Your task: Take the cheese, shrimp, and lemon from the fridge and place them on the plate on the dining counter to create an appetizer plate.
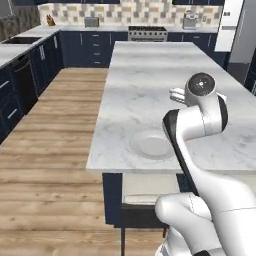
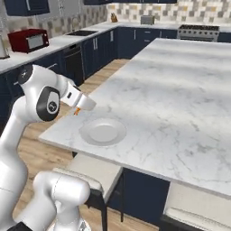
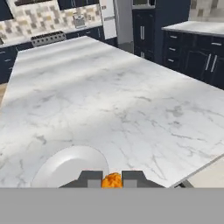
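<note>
Plate [image 2: 103, 132] on the dining counter [image 2: 180, 90] looks bare, so nothing has been delivered, as far as I can see. The gripper [image 3: 112, 178] hovers near the plate's edge, jaws pinching a small orange piece [image 3: 112, 180]; cheese or shrimp, I cannot tell. I judge this the first drop-off, with two more fridge trips left.
</note>
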{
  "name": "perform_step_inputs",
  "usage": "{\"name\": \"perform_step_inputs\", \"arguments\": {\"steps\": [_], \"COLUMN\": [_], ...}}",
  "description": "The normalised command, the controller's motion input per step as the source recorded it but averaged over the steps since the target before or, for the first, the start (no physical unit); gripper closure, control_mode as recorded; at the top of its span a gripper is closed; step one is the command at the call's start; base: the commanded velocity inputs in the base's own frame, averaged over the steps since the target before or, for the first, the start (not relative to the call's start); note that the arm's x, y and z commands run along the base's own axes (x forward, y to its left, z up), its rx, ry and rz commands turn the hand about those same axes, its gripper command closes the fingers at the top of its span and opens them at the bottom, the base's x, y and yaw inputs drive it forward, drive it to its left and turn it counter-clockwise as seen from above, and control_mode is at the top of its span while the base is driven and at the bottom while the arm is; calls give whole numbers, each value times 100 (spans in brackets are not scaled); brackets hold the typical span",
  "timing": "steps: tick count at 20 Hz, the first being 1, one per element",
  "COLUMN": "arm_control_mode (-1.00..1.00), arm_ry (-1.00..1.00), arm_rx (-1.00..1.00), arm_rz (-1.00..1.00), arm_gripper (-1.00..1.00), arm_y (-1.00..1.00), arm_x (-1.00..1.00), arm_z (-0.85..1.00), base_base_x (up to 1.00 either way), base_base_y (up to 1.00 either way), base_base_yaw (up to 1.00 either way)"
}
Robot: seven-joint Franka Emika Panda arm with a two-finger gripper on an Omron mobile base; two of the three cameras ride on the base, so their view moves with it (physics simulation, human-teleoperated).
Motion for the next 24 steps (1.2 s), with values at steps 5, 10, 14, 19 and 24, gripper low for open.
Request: {"name": "perform_step_inputs", "arguments": {"steps": [5,10,14,19,24], "arm_control_mode": [100,-100,-100,-100,-100], "arm_ry": [0,-15,-7,6,12], "arm_rx": [0,-2,1,23,34], "arm_rz": [0,-32,-23,-12,0], "arm_gripper": [100,100,100,100,100], "arm_y": [0,57,64,19,0], "arm_x": [0,35,30,27,8], "arm_z": [0,-25,-29,-4,-8], "base_base_x": [61,10,0,0,0], "base_base_y": [50,10,0,0,0], "base_base_yaw": [-63,-11,0,0,0]}}
